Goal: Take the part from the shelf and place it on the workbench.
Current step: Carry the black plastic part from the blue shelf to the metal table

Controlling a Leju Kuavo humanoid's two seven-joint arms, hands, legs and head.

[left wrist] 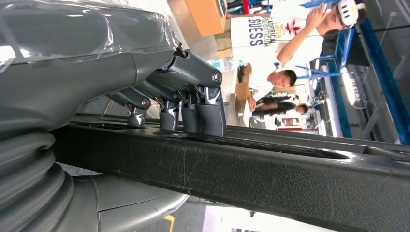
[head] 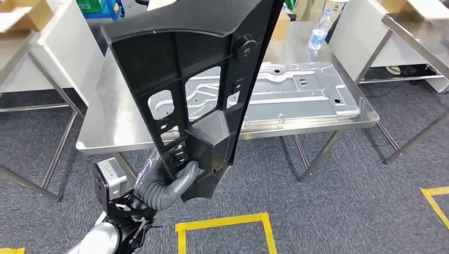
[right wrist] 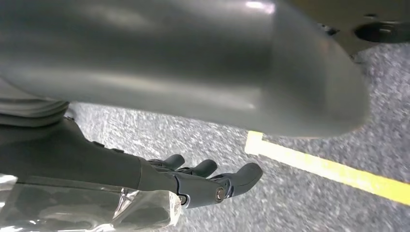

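A long black plastic part (head: 201, 69) with ribs and cut-out windows stands tilted in front of me, its upper end beyond the picture's top. My left hand (head: 169, 185) grips its lower end from below, thumb on the near face. In the left wrist view the dark fingers (left wrist: 193, 101) hook over the part's (left wrist: 241, 174) edge. Behind the part stands the steel workbench (head: 116, 116). My right hand (right wrist: 203, 181) hangs over the grey carpet, fingers loosely extended, holding nothing.
A stamped grey metal panel (head: 296, 95) lies across the workbench's right half, a water bottle (head: 319, 30) at its far edge. Other metal tables stand at left (head: 32, 58) and right (head: 418, 32). Yellow tape (head: 222, 222) marks the floor. People (left wrist: 270, 77) are in the background.
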